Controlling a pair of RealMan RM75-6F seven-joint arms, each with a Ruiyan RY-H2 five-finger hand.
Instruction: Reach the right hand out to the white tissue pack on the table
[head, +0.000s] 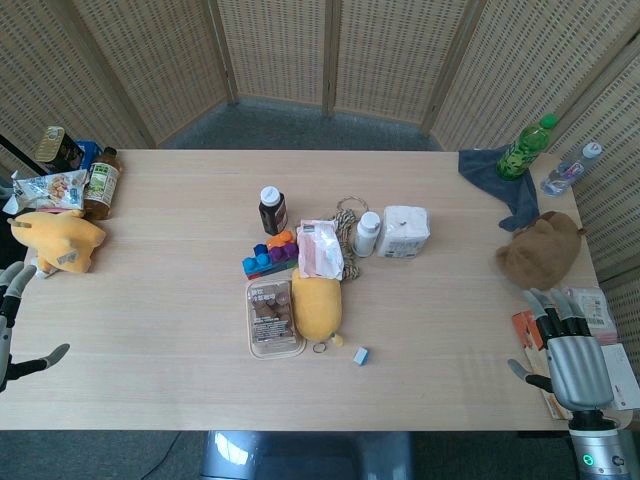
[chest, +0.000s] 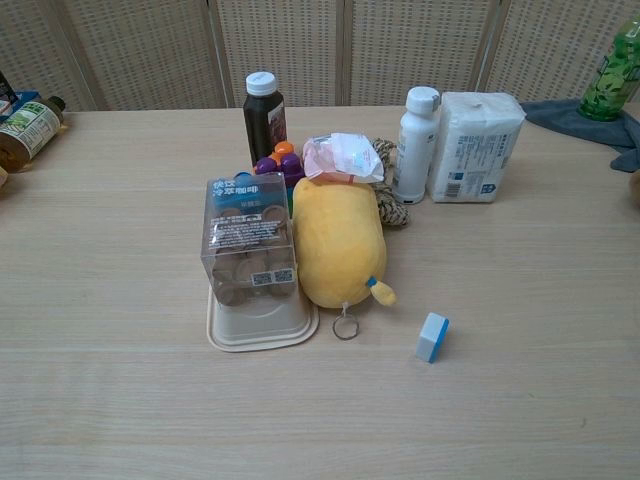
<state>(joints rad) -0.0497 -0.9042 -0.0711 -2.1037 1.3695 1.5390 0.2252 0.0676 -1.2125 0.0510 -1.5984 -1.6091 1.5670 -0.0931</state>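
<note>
While our right hand (head: 572, 352) hovers empty, fingers apart, well off from the white tissue pack (head: 405, 231), we aim just beside the white bottle (head: 368, 234), skirting the brown plush (head: 540, 250)

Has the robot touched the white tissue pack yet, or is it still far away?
Not yet. Nothing looks done: the right hand sits open at the table's near right edge, holding nothing. The white tissue pack stands untouched mid-table beside a white bottle. The whole reach across is left.
</note>
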